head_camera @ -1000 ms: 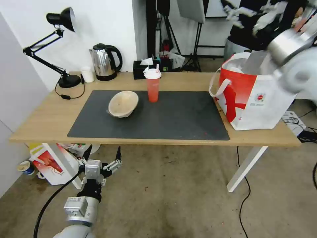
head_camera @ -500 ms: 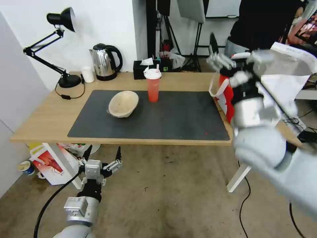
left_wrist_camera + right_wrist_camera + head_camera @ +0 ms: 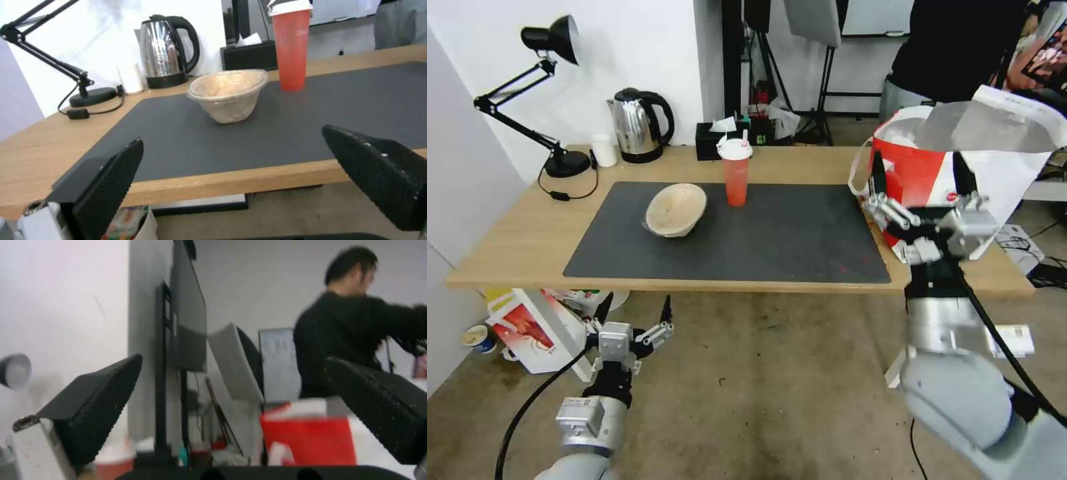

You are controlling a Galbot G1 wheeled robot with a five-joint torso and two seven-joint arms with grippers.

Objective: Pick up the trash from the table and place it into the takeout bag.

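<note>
Hanging spread and empty, right pincer [image 3: 922, 190] fronts takeout bag [image 3: 920, 177] at the desk [image 3: 514, 247] end. Left pincer [image 3: 262, 176], spread, faces beige bowl [image 3: 228, 94] and red cup [image 3: 291, 46]. Right wrist: risk of snagging the bag.

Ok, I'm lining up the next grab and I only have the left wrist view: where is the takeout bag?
Observer: The takeout bag stands upright on the right end of the table, beside the mat, with its mouth open.
Operator: What is the right gripper doing?
Observer: The right gripper is open and holds nothing. In the head view it is raised in front of the bag's red side.
Operator: And where does my own gripper sit?
Observer: The left gripper hangs open below the table's front edge, over the floor, toward the left end.
</note>
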